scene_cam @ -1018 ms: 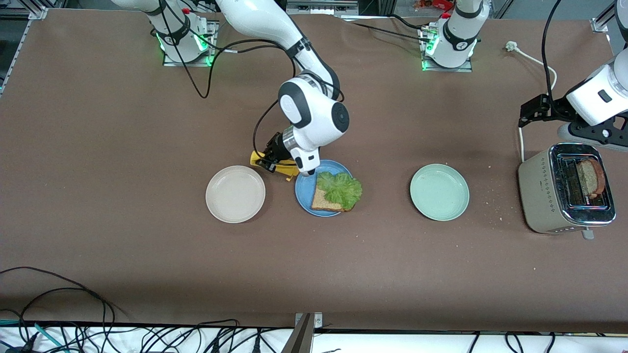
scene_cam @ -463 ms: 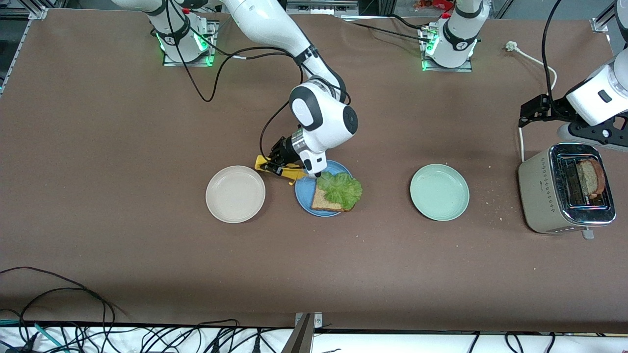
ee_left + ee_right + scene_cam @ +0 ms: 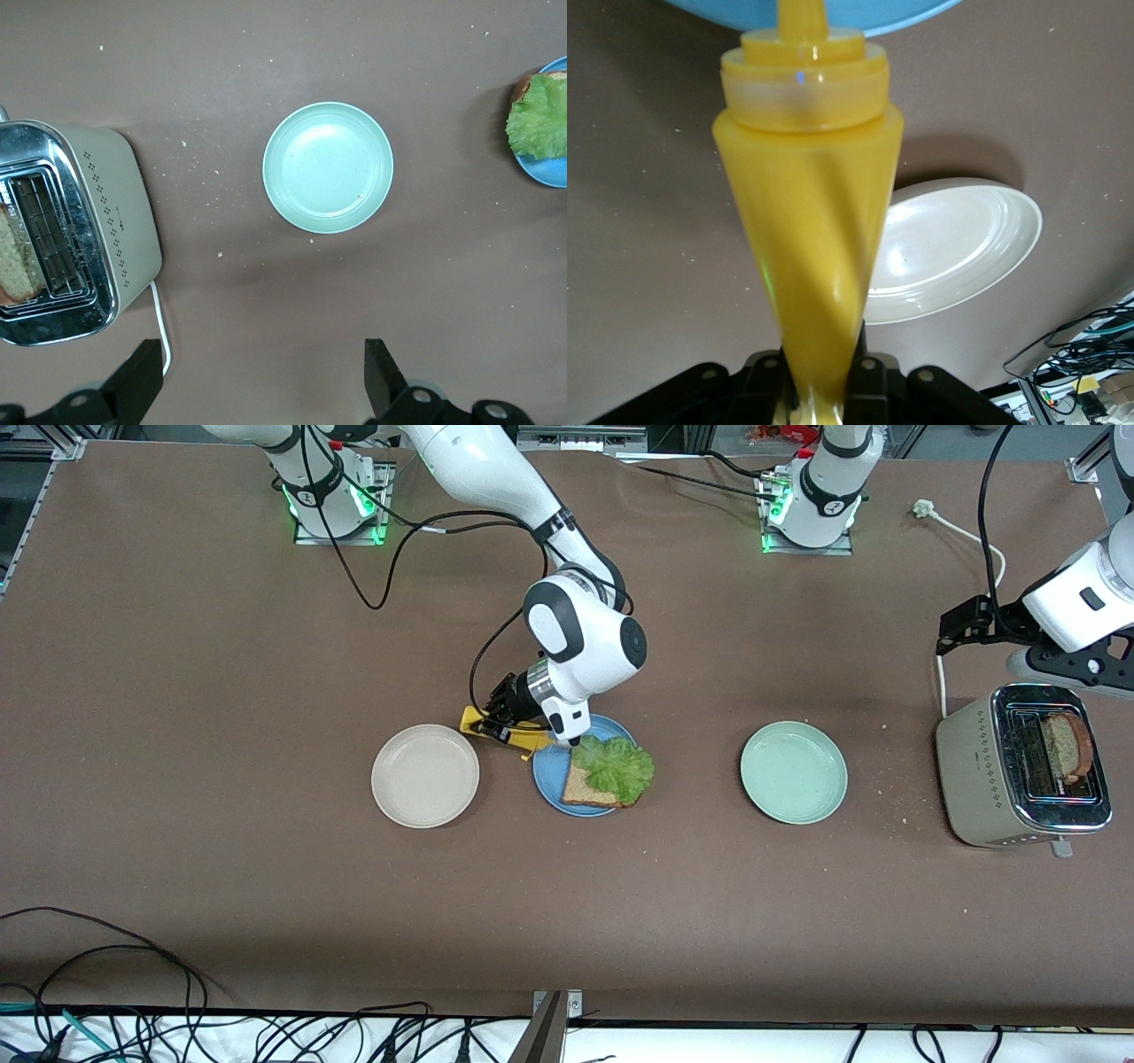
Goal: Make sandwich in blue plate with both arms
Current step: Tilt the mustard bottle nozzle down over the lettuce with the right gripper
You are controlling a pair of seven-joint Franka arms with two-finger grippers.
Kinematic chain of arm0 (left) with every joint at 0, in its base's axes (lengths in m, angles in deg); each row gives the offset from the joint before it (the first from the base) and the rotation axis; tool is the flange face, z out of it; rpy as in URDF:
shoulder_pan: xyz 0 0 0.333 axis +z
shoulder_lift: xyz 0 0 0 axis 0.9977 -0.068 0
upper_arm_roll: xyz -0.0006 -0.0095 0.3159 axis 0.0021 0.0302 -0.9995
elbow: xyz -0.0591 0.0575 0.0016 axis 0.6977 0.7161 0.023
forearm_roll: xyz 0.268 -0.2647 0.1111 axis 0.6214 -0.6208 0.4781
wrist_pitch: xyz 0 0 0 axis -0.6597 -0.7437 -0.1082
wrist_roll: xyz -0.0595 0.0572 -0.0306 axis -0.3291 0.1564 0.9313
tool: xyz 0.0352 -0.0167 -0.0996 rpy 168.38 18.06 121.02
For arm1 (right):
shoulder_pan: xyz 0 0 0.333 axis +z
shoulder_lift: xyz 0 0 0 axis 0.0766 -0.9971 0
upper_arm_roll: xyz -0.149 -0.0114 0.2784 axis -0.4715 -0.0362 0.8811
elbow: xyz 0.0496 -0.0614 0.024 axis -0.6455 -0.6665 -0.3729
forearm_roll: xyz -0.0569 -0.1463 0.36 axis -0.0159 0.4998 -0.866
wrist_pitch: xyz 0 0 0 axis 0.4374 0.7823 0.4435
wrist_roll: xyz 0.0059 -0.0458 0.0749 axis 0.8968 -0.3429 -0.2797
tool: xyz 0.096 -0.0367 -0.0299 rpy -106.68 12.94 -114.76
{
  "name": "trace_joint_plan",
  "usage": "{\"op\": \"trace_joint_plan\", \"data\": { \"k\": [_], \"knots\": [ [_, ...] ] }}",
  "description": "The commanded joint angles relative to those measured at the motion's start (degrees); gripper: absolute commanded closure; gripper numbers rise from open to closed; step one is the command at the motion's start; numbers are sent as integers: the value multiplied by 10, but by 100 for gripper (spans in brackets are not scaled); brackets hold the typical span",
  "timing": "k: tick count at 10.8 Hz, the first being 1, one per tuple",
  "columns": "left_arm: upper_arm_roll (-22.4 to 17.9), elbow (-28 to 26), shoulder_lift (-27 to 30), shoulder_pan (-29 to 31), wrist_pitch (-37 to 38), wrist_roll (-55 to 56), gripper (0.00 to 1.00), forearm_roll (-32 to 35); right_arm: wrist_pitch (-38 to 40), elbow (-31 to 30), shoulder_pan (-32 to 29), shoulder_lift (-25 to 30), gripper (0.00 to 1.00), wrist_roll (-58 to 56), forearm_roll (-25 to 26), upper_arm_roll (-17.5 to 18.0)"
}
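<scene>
The blue plate (image 3: 547,776) holds one brown bread slice (image 3: 586,788) with a ruffled lettuce leaf (image 3: 613,766) on top. My right gripper (image 3: 498,721) is shut on a yellow squeeze bottle (image 3: 514,735), which lies tilted with its nozzle over the plate's rim beside the lettuce. In the right wrist view the bottle (image 3: 806,221) runs from the right gripper (image 3: 818,390) to the blue plate (image 3: 859,13). A second bread slice (image 3: 1067,746) stands in the toaster (image 3: 983,779). My left gripper (image 3: 261,359) hangs open and empty above the table by the toaster (image 3: 97,221).
A beige plate (image 3: 425,775) lies beside the blue one toward the right arm's end. A pale green plate (image 3: 793,772) lies between the blue plate and the toaster. A white cable (image 3: 941,682) runs from the toaster. Crumbs dot the brown table.
The right arm has shifted a little toward the left arm's end with the yellow bottle, bringing its nozzle over the blue plate's rim. The left arm has not moved.
</scene>
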Motion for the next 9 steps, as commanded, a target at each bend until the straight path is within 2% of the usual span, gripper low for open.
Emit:
{"op": "trace_joint_plan", "data": {
  "k": [1,5,6,9],
  "knots": [
    [2,15,-5,2,11,-3,0,-3,15,23,5,-12,100,-2,3,-12],
    [1,15,-7,15,11,-7,0,-3,12,16,-43,26,100,-8,-9,23],
    [1,15,-10,16,11,-8,0,-2,12,5,-71,48,100,-22,-9,47],
    [2,16,-20,30,9,-7,0,-3,4,-38,-198,135,100,-37,-9,160]
  ]
}}
